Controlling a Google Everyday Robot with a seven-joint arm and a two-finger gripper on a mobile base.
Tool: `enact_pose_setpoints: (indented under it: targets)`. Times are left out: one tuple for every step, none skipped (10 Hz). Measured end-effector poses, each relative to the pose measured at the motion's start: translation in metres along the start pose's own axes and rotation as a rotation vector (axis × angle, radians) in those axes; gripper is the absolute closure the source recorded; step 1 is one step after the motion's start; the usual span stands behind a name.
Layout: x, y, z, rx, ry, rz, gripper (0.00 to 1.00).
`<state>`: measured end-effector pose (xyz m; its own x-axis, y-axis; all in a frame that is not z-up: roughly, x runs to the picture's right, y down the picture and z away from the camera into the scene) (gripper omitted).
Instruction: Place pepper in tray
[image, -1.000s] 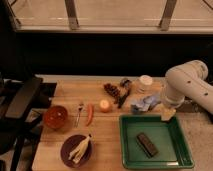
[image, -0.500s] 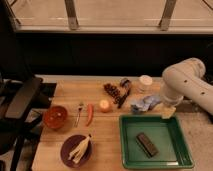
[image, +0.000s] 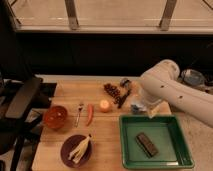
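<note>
The pepper (image: 89, 114) is a slim red-orange chili lying on the wooden table, between a fork (image: 80, 113) and a round orange fruit (image: 104, 105). The green tray (image: 156, 118) sits at the table's front right and holds one dark rectangular object (image: 146, 144). My white arm (image: 162, 82) reaches in from the right, above the tray's far rim. My gripper (image: 151, 110) hangs below the arm at that rim, open and holding nothing. It is well to the right of the pepper.
An orange-red bowl (image: 55, 116) stands at the left. A dark purple plate (image: 66, 150) at the front holds a banana peel (image: 81, 148). Behind the fruit lie a dark cluster (image: 112, 91) and a small can (image: 124, 82), and to the fruit's right a bluish crumpled item (image: 137, 106). A black chair (image: 22, 100) borders the table's left side.
My arm has swung left over the table and now covers the white cup that showed behind it earlier. The pepper and the other items have not moved.
</note>
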<state>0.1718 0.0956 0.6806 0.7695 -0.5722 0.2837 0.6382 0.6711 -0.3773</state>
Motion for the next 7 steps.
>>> enact_pose_setpoints:
  targets:
    - [-0.022,-0.014,0.0,0.019,-0.028,-0.085,0.35]
    - [-0.038,-0.023,0.001,0.032,-0.053,-0.139,0.35]
    - [-0.044,-0.026,0.0,0.036,-0.062,-0.157,0.35]
    - [-0.044,-0.026,0.001,0.036,-0.062,-0.157,0.35]
    - [-0.043,-0.025,0.001,0.036,-0.062,-0.155,0.35]
    - [-0.043,-0.026,0.0,0.036,-0.062,-0.155,0.35]
    - [-0.043,-0.026,0.001,0.038,-0.065,-0.157,0.35]
